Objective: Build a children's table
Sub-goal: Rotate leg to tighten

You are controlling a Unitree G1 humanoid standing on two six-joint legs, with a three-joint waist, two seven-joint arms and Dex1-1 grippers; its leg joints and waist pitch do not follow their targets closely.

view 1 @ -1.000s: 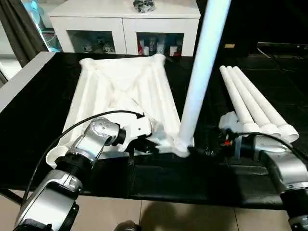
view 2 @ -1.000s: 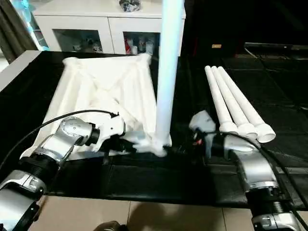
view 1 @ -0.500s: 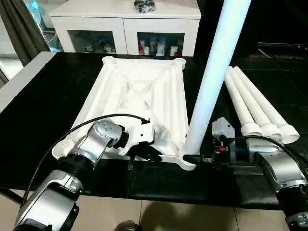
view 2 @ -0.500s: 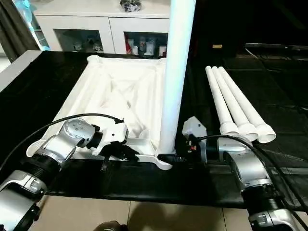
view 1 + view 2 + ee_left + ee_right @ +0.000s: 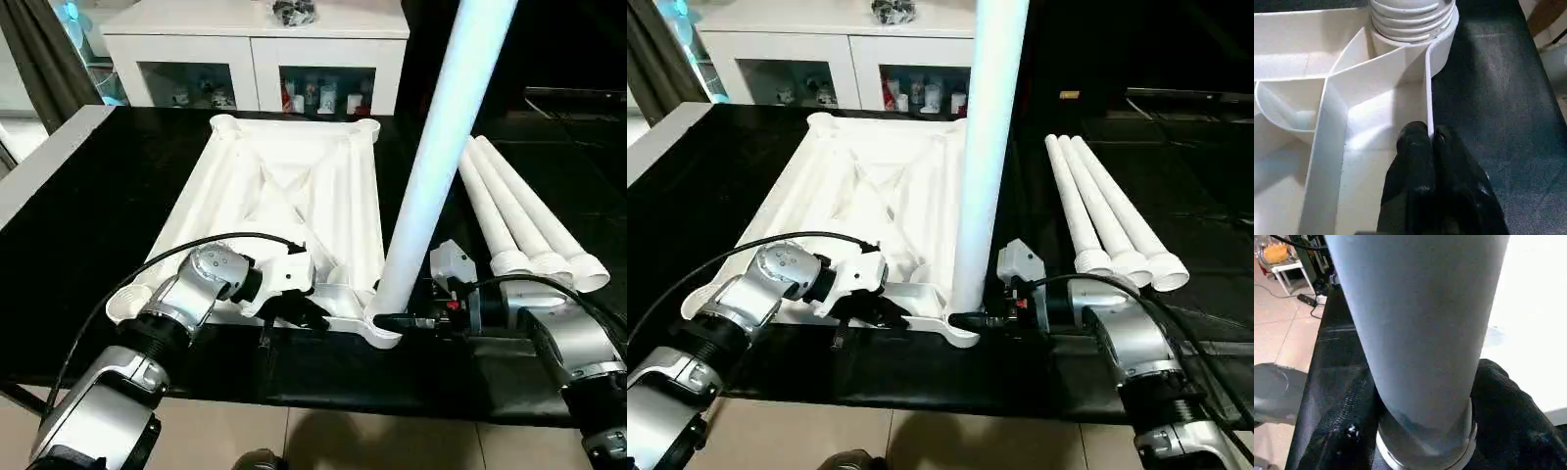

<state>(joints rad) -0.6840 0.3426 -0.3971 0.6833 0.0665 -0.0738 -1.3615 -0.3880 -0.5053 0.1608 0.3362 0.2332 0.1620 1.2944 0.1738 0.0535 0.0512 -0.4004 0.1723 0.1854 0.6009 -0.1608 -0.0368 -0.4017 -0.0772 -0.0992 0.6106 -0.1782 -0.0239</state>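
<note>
Lying upside down on the black table [image 5: 78, 225]: white tabletop [image 5: 284, 211], ribbed underside up, round sockets at its corners. Standing upright in the near right corner socket [image 5: 380, 328]: one white leg [image 5: 441, 147], rising past the top of the head views, threaded base seated in the socket as seen from the left wrist. Resting flat on the black surface to the right, well apart from the tabletop: three more legs [image 5: 519, 220], side by side and touching, wide ends toward the near edge.

Pinching the thin near rim of the tabletop, left of the standing leg: left gripper [image 5: 1431, 142], both black fingers [image 5: 1413, 147] pressed together with the white wall between them. Reaching in from the right at table height: right gripper [image 5: 970, 321], one black finger on either side of the standing leg just above its socket, pads [image 5: 1347, 431] close against the tube in the right wrist view; firm clamping or mere touching cannot be told.

Standing beyond the far edge of the table: white glass-door cabinet [image 5: 255, 54] with small items behind the panes and a dark object on top. Showing along the near edge: tan floor tiles [image 5: 392, 441].
</note>
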